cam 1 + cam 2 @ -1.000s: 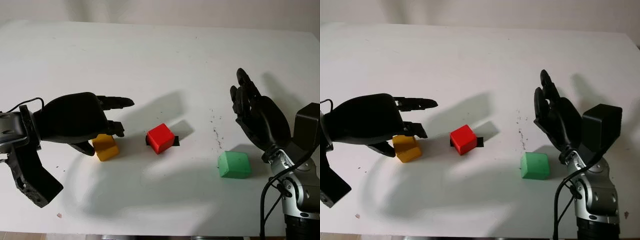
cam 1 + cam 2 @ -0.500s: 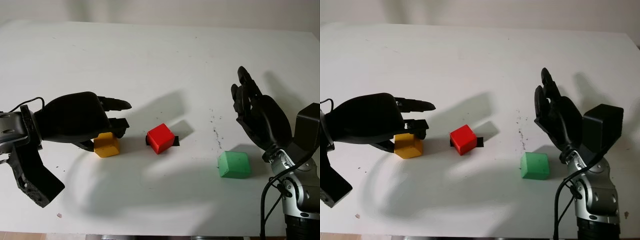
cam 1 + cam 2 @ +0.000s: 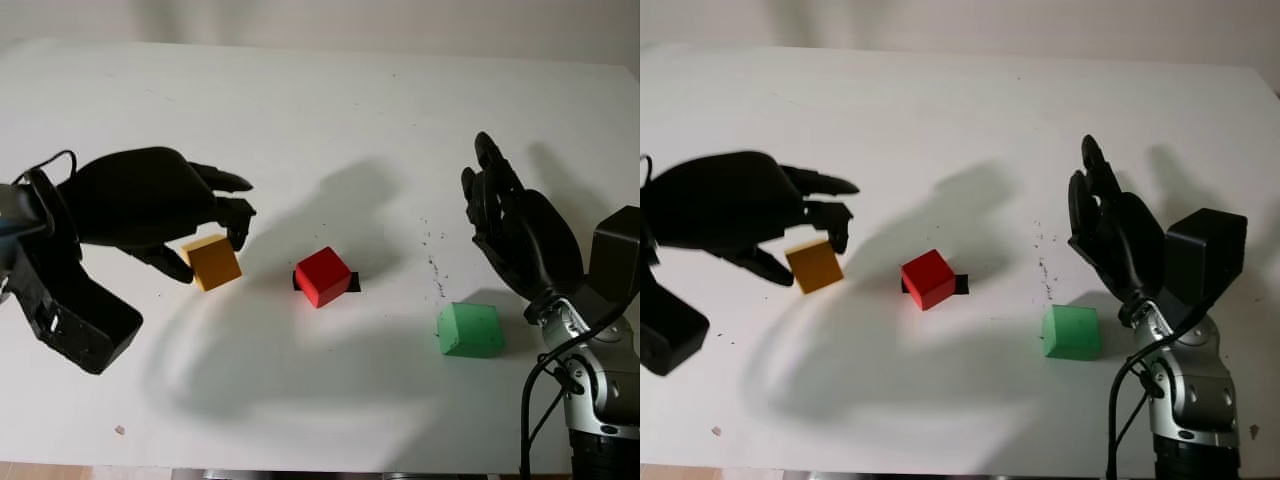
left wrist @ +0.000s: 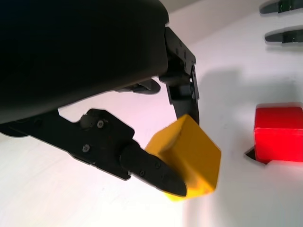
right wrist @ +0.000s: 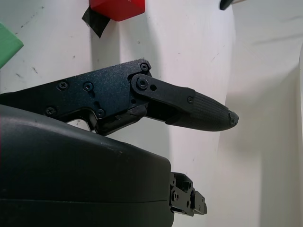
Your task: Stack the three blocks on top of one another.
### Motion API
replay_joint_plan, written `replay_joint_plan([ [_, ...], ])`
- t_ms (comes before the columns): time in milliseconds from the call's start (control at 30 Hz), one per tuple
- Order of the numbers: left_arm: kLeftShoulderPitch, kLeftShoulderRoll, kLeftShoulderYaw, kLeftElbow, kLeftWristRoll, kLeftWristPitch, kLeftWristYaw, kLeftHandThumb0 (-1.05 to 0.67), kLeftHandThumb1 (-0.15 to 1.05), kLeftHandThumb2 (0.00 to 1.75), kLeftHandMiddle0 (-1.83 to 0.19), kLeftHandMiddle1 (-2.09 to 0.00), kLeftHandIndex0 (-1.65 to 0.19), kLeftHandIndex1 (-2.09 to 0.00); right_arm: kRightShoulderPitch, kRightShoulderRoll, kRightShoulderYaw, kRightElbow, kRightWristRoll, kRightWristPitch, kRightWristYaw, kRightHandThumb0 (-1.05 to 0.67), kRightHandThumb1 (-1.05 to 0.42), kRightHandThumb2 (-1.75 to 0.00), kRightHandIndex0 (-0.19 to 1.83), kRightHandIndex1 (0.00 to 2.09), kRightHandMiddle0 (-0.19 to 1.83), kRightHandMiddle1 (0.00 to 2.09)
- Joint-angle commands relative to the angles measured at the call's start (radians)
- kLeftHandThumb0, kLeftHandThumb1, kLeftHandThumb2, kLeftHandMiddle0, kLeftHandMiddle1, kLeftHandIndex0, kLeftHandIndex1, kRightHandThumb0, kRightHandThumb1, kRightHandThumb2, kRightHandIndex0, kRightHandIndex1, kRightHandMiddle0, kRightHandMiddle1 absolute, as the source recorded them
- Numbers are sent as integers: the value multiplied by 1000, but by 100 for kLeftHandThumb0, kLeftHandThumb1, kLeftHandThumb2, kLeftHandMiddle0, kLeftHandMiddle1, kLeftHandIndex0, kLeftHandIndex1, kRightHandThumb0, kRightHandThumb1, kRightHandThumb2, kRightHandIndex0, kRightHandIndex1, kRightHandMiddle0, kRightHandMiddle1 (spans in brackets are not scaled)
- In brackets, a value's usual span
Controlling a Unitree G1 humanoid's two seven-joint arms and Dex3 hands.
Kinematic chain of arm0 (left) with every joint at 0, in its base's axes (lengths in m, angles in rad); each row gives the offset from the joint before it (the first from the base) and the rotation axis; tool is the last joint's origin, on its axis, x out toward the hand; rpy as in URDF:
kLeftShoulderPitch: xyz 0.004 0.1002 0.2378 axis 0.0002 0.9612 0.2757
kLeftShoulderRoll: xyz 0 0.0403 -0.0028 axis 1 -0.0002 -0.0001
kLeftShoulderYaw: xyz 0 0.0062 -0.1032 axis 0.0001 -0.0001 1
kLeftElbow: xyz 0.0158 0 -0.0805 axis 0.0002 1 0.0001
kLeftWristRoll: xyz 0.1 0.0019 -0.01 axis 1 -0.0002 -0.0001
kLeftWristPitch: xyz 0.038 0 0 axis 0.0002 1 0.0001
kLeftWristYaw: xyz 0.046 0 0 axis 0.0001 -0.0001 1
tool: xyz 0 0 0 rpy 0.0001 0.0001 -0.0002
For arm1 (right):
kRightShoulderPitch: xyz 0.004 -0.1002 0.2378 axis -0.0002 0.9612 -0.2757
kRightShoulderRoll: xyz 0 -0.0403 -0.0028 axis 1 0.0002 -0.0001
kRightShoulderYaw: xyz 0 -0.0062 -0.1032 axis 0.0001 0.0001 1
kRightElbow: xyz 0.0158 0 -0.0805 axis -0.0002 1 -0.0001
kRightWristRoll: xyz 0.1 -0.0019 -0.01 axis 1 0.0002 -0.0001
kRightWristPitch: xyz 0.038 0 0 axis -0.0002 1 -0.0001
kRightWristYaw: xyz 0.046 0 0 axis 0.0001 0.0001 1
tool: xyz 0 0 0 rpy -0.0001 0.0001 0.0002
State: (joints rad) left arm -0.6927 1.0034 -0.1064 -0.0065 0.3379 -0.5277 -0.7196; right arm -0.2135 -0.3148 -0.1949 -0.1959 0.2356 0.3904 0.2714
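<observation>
Left eye view: the small yellow cube-shaped block (image 3: 211, 262) is gripped in the black three-finger left hand (image 3: 165, 215), pinched between thumb and fingertips and tilted — from its shadow it is judged to be lifted clear of the white tabletop (image 3: 330, 110). In the left wrist view the thumb (image 4: 151, 168) is seen pressed under one face and a finger against the opposite top edge.

The relation that matters next: the red cube-shaped block (image 3: 323, 276) lies on the tabletop to the robot's right of the held yellow block, near it but apart, over a small patch of black tape (image 3: 350, 285). The left hand is clearly the nearer one to it, so a sideways carry and a levelling of the tilted block are judged to be called for.

The green cube-shaped block (image 3: 468, 330) sits further right, just beside the right hand (image 3: 510, 230), which is held open above the tabletop and holds nothing.

The tabletop is plain white, speckled with a few dark marks — a pale wall is seen behind.
</observation>
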Motion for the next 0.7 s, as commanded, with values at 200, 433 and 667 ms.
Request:
replay_joint_plan([
  [200,-197,-65,-32,5,-110,131,-167,-44,96,5,-32,-6,-48,-124,10,11,7,-9,-1,-17,-15,-76,-105,-66,-19,0,-19,0],
  [433,-232,-143,-25,34,-207,273,-219,-41,95,6,-35,-6,-54,-111,18,20,11,-11,0,-22,-21,-74,-105,-67,-19,0,-19,0],
  [667,-171,-239,-7,20,-290,421,-184,-44,97,6,-32,-4,-49,-120,16,15,11,-2,-5,-25,-17,-74,-105,-68,-19,0,-19,0],
])
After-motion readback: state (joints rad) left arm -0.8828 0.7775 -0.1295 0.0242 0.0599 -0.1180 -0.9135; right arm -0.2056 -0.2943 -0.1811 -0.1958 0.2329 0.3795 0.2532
